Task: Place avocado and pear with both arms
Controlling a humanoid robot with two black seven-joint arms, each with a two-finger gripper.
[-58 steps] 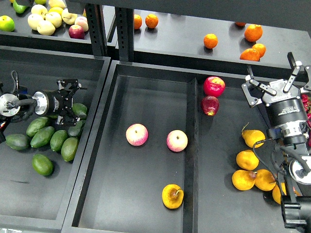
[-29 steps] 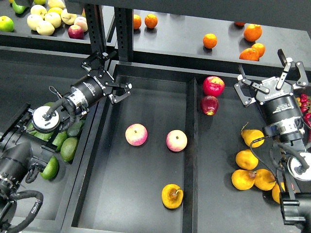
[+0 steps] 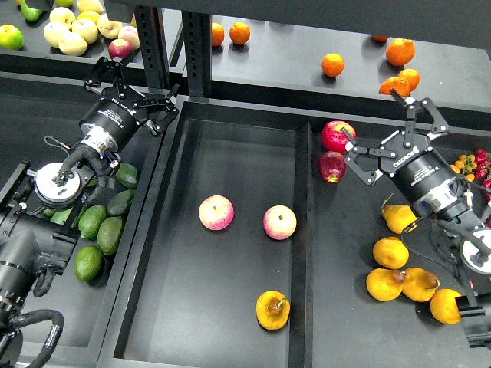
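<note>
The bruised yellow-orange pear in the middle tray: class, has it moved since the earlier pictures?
No. The bruised yellow-orange pear lies in the same spot near the middle tray's front right corner, beside the black divider wall, below the two pink apples.

Setting: a produce display of the shop or mock-shop kind, built from black shallow trays (image 3: pixel 230 349) on a lower tier and a raised black shelf (image 3: pixel 307 73) behind, carried on dark metal uprights (image 3: pixel 197 46). Stock is sorted by sort: green avocados (image 3: pixel 100 230) in the left tray, yellow-orange pears (image 3: pixel 399 261) and red apples (image 3: pixel 335 149) on the right, oranges (image 3: pixel 399 65) and pale apples (image 3: pixel 73 31) on the upper shelf. Two black robot arms (image 3: pixel 31 238) reach over the bins.
</note>
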